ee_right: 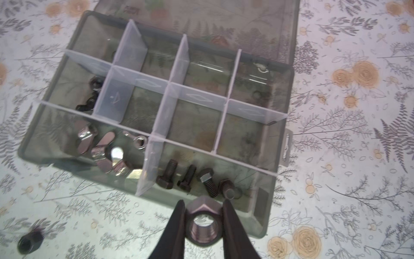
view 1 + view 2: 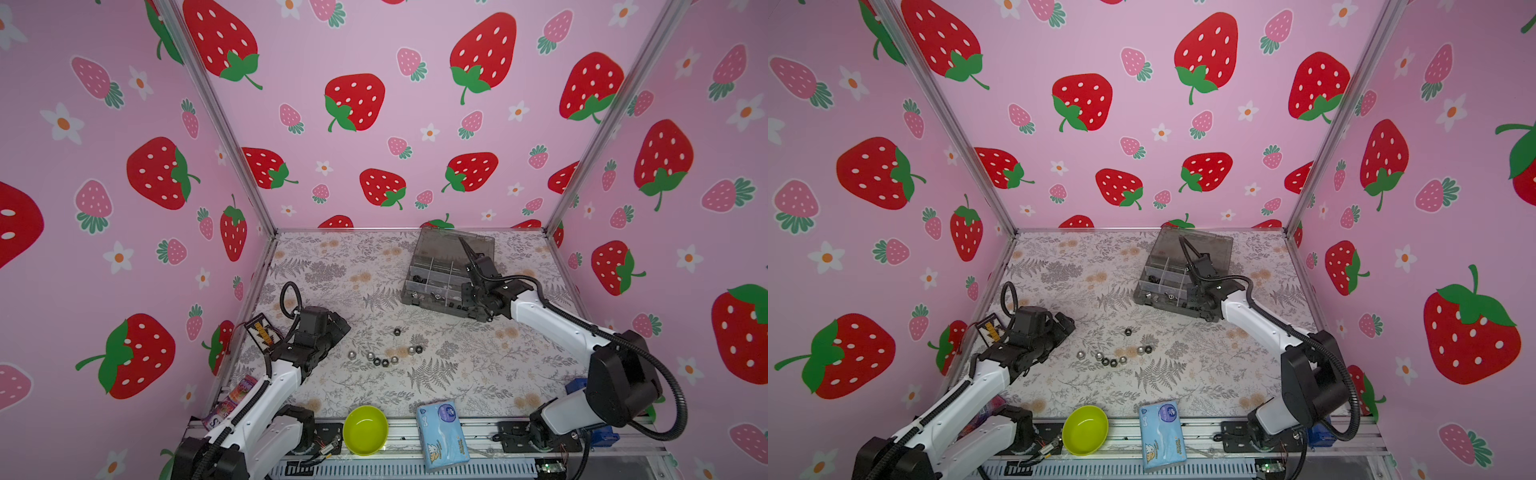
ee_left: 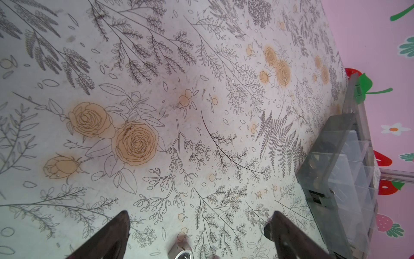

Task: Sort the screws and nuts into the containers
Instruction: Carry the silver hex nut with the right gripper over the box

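Note:
The smoky-grey organizer box [image 2: 440, 249] [image 2: 1208, 249] stands open at the back right. Its compartments hold black nuts [image 1: 89, 98], silver wing nuts [image 1: 105, 152] and black screws [image 1: 188, 177]. My right gripper [image 1: 203, 201] [image 2: 478, 309] is shut on a grey hex nut [image 1: 203, 220], just over the box's near wall beside the screw compartment. Several loose nuts [image 2: 384, 359] [image 2: 1113, 361] lie mid-table in both top views. My left gripper [image 3: 199, 214] [image 2: 338, 326] rests open low over the table left of them, with a silver nut [image 3: 181, 253] lying on the table clear of its fingers, untouched.
A lime-green bowl [image 2: 365, 430] and a blue tissue pack [image 2: 442, 434] sit at the front edge. A patterned card [image 2: 262, 330] and a colourful packet [image 2: 232, 401] lie by the left wall. One black nut [image 1: 29, 242] lies on the table in front of the box.

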Available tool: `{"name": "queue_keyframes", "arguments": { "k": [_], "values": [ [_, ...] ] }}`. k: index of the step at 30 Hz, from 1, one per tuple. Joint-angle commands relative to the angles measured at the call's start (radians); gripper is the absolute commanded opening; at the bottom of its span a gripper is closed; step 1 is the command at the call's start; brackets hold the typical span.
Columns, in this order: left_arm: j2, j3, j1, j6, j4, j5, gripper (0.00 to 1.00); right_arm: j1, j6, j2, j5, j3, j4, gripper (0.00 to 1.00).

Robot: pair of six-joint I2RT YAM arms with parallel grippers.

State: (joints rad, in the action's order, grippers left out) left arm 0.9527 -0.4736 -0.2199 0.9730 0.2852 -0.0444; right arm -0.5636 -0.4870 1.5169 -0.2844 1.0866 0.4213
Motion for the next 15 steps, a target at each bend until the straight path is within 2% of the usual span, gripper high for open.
{"name": "queue_keyframes", "arguments": {
  "k": [1, 9, 15],
  "values": [
    [0.004, -0.03, -0.004, -0.002, 0.008, -0.012, 0.99, 0.058, 0.028, 0.052, 0.03, 0.032, -0.025, 0.03],
    [0.001, -0.023, -0.003, 0.001, 0.007, -0.014, 0.99, 0.165, 0.059, 0.155, 0.103, 0.054, -0.085, 0.02],
    [0.006, -0.025, -0.003, -0.001, 0.006, -0.017, 0.99, 0.194, 0.077, 0.214, 0.111, 0.079, -0.086, 0.01]
  ]
}}
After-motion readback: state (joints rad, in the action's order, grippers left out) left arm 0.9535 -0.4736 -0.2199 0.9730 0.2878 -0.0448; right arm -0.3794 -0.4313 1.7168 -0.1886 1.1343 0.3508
